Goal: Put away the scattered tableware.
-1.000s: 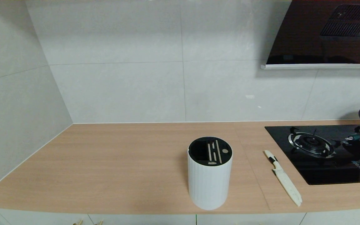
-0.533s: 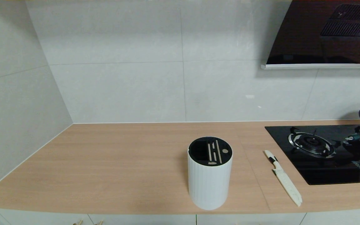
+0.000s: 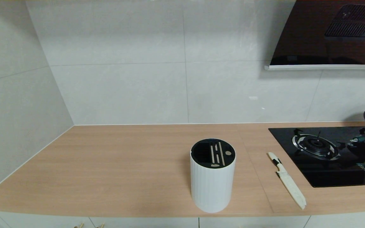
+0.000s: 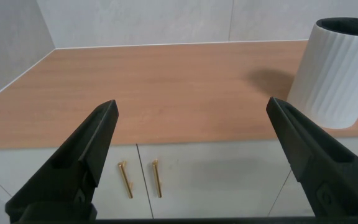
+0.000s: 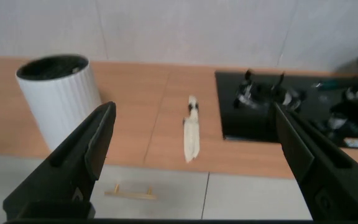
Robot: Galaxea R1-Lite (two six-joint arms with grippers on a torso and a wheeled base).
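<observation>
Knife [image 3: 287,181] lies flat on the desk [image 3: 122,164], right of the white slotted holder [image 3: 212,180], apart from it. Left gripper [image 4: 191,107] and right gripper [image 5: 192,109] are spread wide and empty, on the holder's near side.

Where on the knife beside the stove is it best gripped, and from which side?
Probably take the knife by its handle, the end toward the wall, coming down from above with jaws across its narrow width. It lies flat on the counter, so no side offers a gap; the blade points toward the front edge.
</observation>
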